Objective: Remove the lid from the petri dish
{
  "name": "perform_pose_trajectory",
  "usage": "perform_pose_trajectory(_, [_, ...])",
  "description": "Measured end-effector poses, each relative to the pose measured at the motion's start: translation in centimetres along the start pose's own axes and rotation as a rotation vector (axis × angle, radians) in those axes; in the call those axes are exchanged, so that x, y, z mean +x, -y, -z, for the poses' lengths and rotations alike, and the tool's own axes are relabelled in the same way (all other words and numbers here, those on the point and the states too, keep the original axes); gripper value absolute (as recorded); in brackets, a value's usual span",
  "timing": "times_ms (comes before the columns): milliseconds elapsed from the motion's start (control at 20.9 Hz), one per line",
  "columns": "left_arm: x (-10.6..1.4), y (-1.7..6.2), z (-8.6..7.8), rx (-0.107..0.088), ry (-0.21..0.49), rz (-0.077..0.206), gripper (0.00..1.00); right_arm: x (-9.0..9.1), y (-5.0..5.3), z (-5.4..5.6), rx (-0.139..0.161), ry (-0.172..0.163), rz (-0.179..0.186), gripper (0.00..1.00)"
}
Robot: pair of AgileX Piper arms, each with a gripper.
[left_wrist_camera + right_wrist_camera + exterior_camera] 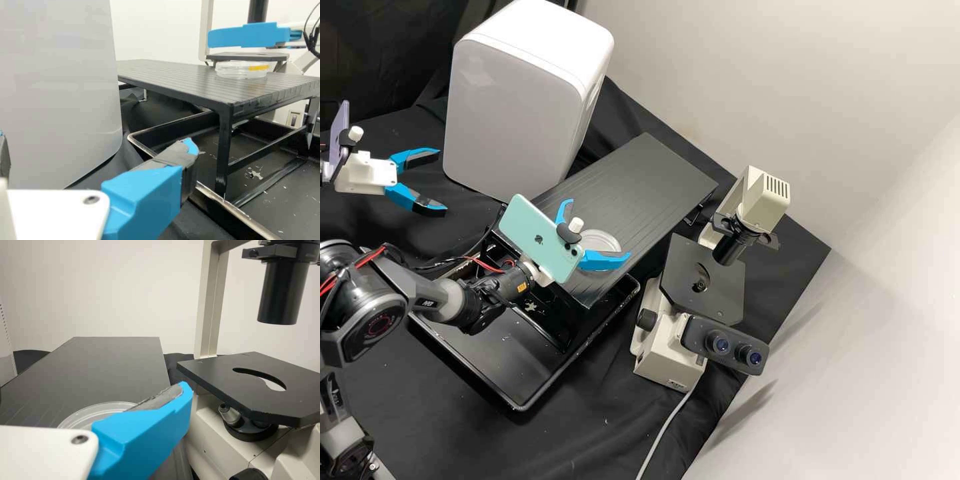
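Observation:
A clear petri dish (599,244) with its lid on rests near the front corner of a ribbed black platform (640,180). My right gripper (600,228) is open, with one blue finger on each side of the dish, above it. In the right wrist view one finger (150,425) lies close over the dish rim (95,412). The left wrist view shows the dish (243,69) from the side, with a right finger (250,35) above it. My left gripper (442,181) hangs open and empty at the far left, beside the white box.
A tall white box (527,100) stands behind the platform. A microscope (707,293) sits to the right, its stage (250,385) close to the dish. The platform stands in a shallow black tray (520,393), with pale flakes under its near end.

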Motion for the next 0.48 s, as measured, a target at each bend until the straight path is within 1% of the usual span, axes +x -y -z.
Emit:
perform_pose_trajectory(143, [0.06,0.26,-0.03,-0.001,0.001,0.011,1.00,0.00,0.00,0.00,0.000,0.000,0.000,1.00])
perform_pose_trajectory(430, [0.08,0.29,-0.19,-0.001,0.007,0.012,1.00,0.00,0.00,0.00,0.000,0.000,0.000,1.00])
perform_pose_trajectory(478, [0.08,0.29,-0.19,-0.001,0.007,0.012,1.00,-0.04,-0.06,-0.13,0.000,0.005,-0.002,1.00])
